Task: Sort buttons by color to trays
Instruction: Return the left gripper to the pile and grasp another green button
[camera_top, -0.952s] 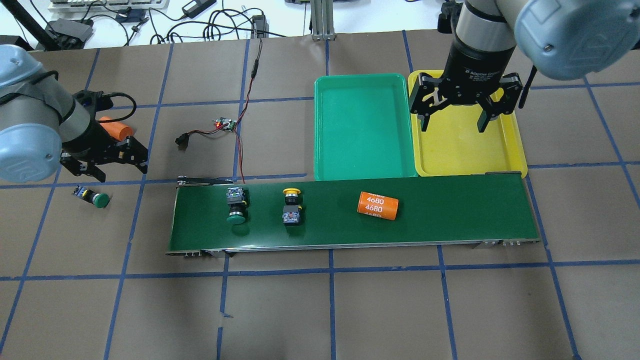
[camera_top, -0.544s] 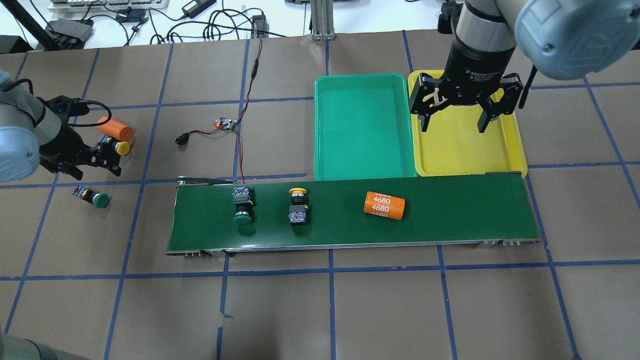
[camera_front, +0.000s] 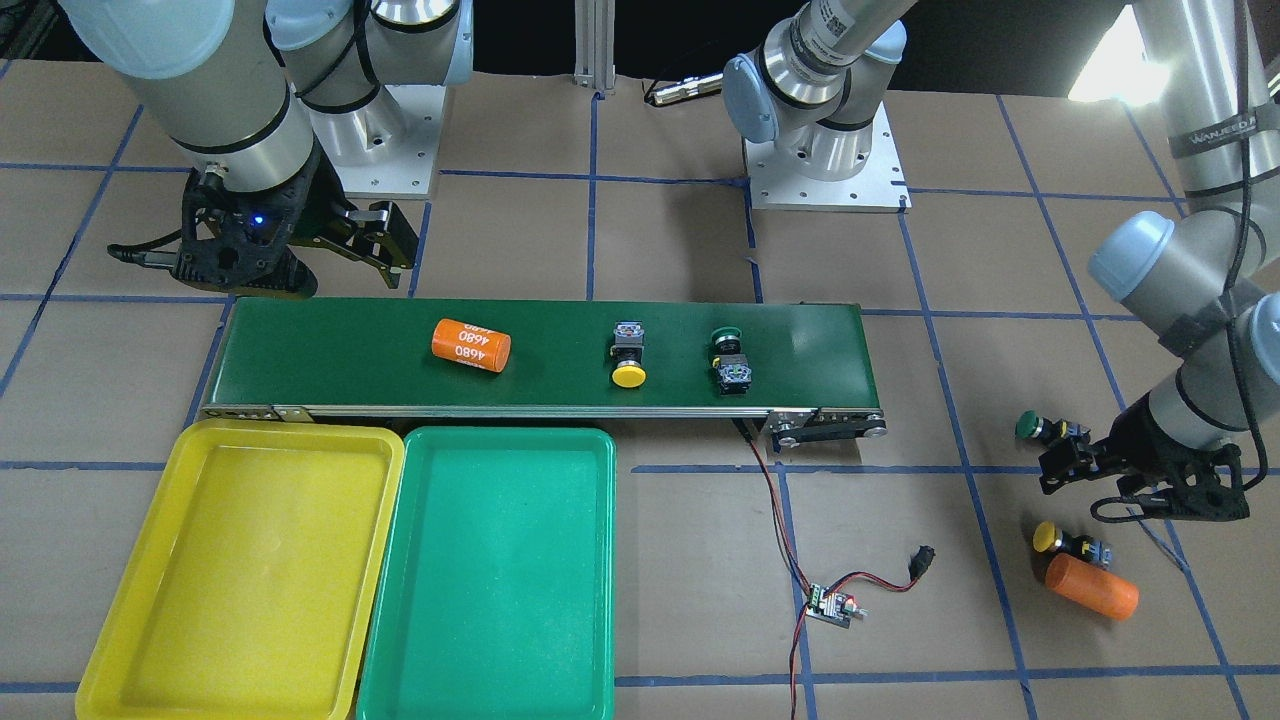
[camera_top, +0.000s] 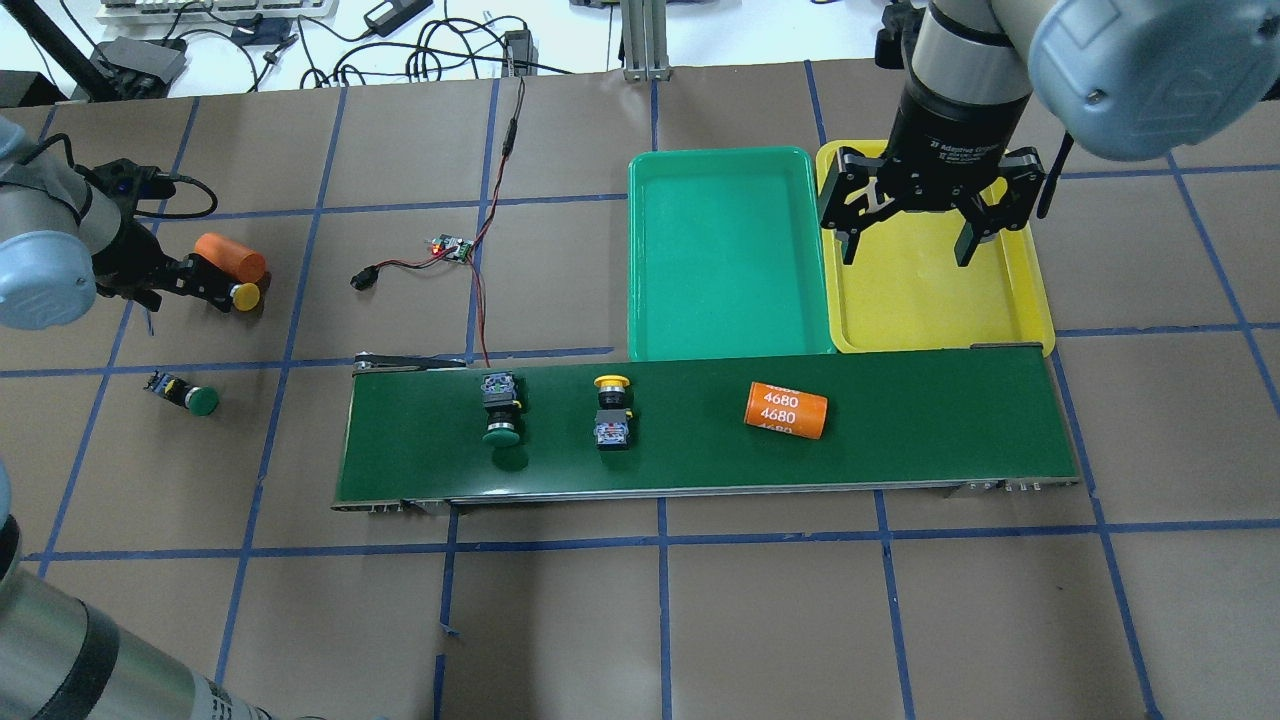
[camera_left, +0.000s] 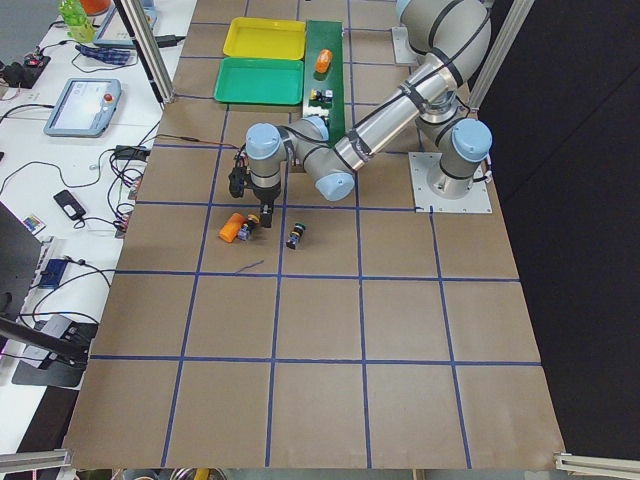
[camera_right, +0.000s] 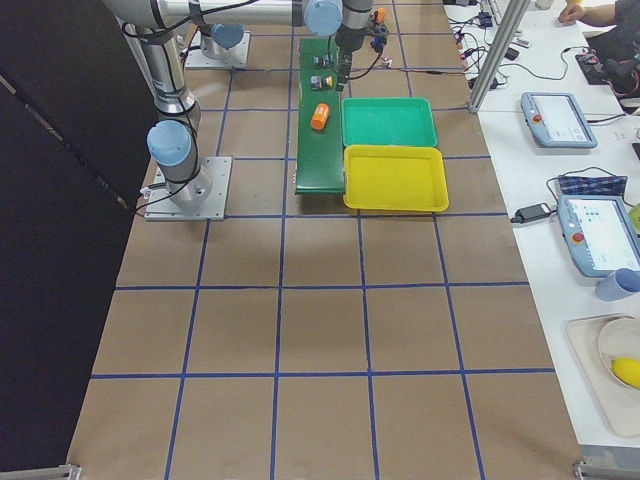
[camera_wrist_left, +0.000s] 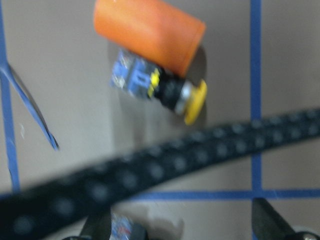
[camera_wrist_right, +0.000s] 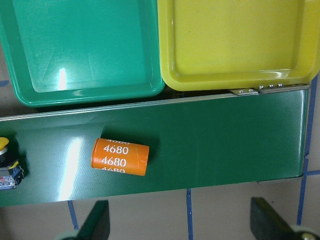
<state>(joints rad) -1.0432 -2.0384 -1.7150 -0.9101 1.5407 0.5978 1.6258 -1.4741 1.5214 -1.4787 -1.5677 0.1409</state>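
Overhead view: the right gripper (camera_top: 908, 245) hangs released over the yellow tray (camera_top: 930, 310), beside the green tray (camera_top: 730, 255); both trays abut the far edge of the conveyor belt (camera_top: 900, 430); a green button (camera_top: 502, 412) and a yellow button (camera_top: 611, 412) lie in the belt's left half.

Front view: near the right edge of the bench (camera_front: 650, 600), the left gripper (camera_front: 1060, 462) sits between a second green button (camera_front: 1035, 428) and a second yellow button (camera_front: 1060, 540); the latter touches an orange cylinder (camera_front: 1092, 592).

Left wrist view: its fingers (camera_wrist_left: 267, 225) stand spread, grasping nothing.

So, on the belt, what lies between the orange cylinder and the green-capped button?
One yellow-capped button, lying apart from both the orange cylinder and the green-capped button. The overhead view shows it plainly.
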